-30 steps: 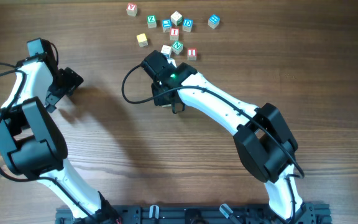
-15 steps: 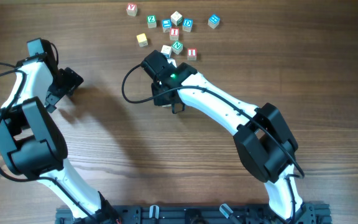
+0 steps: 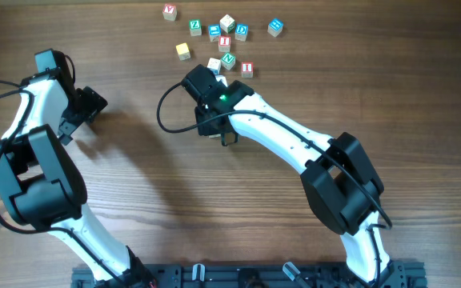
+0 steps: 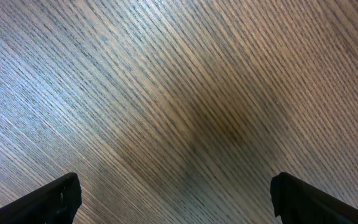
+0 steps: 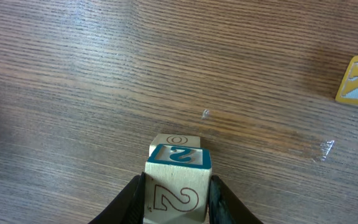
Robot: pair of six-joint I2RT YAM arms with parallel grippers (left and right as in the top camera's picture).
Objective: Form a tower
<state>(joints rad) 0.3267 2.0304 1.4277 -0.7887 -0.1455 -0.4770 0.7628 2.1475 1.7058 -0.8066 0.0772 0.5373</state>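
While the left gripper (image 4: 176, 190) is hanging wide apart at nine o'clock to leave room, the right gripper (image 5: 178, 205) is clamping the 2 cube (image 5: 179, 168), probably for lifting it onto the tower (image 3: 226, 50), directly beneath it at the middle of the table (image 3: 134, 160)

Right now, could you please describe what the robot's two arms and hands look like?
The left arm and right arm share white curved links and bulky black joint housings. The left hand and right hand are black. A thin black cable loops beside the right wrist, where a small green light glows.
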